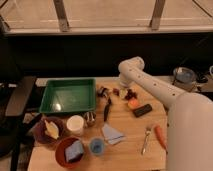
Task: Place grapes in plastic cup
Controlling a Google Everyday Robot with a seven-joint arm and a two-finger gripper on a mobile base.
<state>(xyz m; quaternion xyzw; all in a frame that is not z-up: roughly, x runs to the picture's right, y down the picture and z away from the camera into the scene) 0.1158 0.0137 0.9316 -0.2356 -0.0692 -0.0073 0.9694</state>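
Table (125, 152): matt pale wood. Tray (67, 95) — glossy green plastic, with highlights. Plastic cup (96, 146): smooth, light blue. 1 fork (146, 139) of bright metal; 1 napkin (112, 134), soft bluish cloth or paper. Arm shell (150, 87) — smooth white plastic, ending in the pale gripper (122, 88), jaws apart, close by the dull-skinned grapes (131, 94).

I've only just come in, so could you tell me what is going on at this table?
The robot's white arm reaches across the wooden table, its open gripper low at the far side, right by the grapes, which lie next to an orange fruit. Nothing looks lifted yet. The light-blue plastic cup stands near the front edge, beside a red-brown bowl holding a blue sponge.
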